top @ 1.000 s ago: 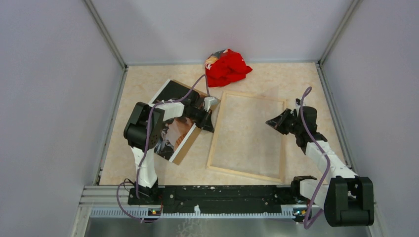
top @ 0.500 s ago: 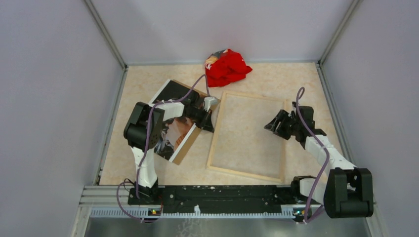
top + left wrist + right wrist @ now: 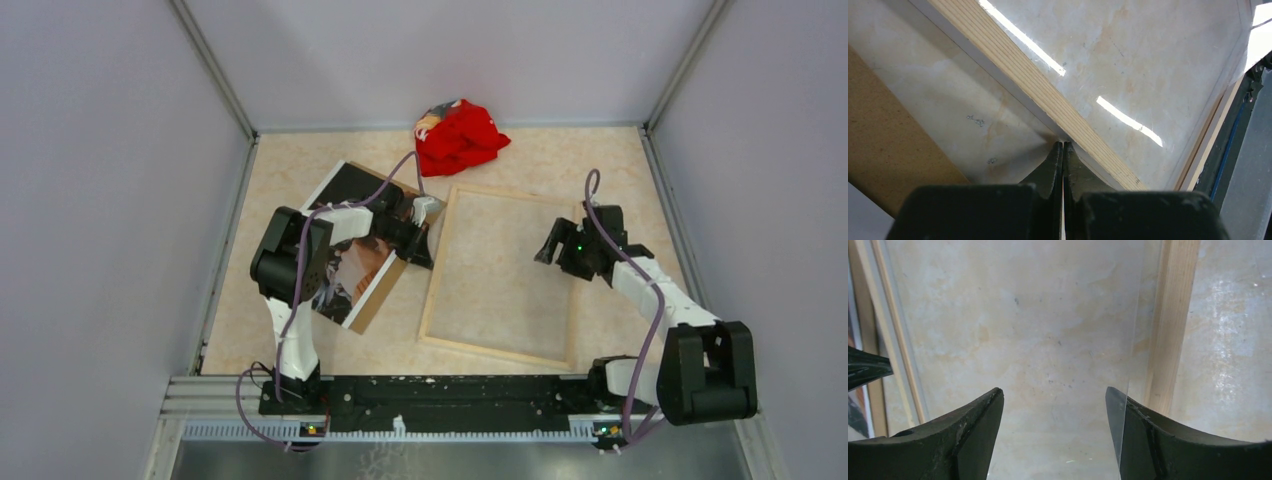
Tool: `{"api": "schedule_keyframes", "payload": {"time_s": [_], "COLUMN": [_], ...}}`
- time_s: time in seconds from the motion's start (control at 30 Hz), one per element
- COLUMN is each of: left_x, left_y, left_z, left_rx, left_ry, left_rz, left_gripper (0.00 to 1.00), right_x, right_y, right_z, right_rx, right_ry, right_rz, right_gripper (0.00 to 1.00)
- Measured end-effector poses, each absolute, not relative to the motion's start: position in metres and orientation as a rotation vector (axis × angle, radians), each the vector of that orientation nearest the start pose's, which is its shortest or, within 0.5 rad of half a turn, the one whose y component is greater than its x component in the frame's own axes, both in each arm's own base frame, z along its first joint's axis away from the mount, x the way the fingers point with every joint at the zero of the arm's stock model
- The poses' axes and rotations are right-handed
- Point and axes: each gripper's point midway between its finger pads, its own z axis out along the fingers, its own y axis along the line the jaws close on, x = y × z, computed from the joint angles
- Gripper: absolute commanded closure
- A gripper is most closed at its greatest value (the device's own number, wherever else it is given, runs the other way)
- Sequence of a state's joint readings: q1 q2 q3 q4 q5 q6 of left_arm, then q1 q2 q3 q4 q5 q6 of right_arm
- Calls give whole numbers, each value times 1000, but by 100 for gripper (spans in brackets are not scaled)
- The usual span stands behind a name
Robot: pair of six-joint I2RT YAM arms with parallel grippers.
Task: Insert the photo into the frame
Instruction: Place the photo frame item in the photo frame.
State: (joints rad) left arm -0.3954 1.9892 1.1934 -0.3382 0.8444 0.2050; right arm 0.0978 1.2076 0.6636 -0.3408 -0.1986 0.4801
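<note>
Presently on the pale marbled table (image 3: 290, 170), item by item:

1. Large rectangular picture frame with pale wood rails and a clear pane (image 3: 431, 300). It lies flat at the centre, back upward, and the table shows through the pane. It is probably laid this way so that a print can be dropped in from behind.

2. Large thin paper photo, dark with orange-brown and white patches (image 3: 362, 268). It lies face up to the left of the frame, partly under the left arm and not yet inside the frame. It rests on item 3.

3. Plain brown backing board (image 3: 378, 293). It lies beneath the photo, with its edge showing along the side nearest the frame.

4. Left gripper (image 3: 1063, 145). Its jaws are pressed together with nothing visible between them. The tips sit low against the frame's left rail, seemingly to brace or nudge that side.

5. Right gripper (image 3: 1053, 395). Its jaws are spread wide and empty. It hangs over the pane just inside the right rail, likely placed to steady or take that edge.

6. Crumpled red cloth (image 3: 458, 135). It lies at the far edge, apart from the work.
</note>
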Motion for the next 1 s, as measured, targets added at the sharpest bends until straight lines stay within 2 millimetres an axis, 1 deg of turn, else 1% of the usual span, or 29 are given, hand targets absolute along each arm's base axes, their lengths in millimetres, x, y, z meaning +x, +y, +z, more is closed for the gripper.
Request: {"api": "schedule_keyframes", "payload": {"time_s": [0.17,0.37,0.67,0.87,0.93,1.0], "left_x": [310,309,309,308,308,308], "left_y": [-265,-265,-265,-265,-265,-265], "left_z": [26,26,26,26,26,26], "left_rx": [995,995,995,994,994,994], "left_ry": [2357,2358,2360,2361,2361,2362], "left_rz": [-1193,-1194,-1198,-1198,-1199,-1199], "left_gripper": [100,100,100,100,100,100], "right_x": [280,285,284,286,285,285], "right_y": [73,66,60,62,62,63], "right_z": [65,71,63,59,57,54], "right_rx": [389,384,375,347,339,332], "right_ry": [2505,2497,2528,2545,2554,2560], "right_rz": [413,351,285,242,228,210], "right_gripper": [24,23,23,23,24,29]}}
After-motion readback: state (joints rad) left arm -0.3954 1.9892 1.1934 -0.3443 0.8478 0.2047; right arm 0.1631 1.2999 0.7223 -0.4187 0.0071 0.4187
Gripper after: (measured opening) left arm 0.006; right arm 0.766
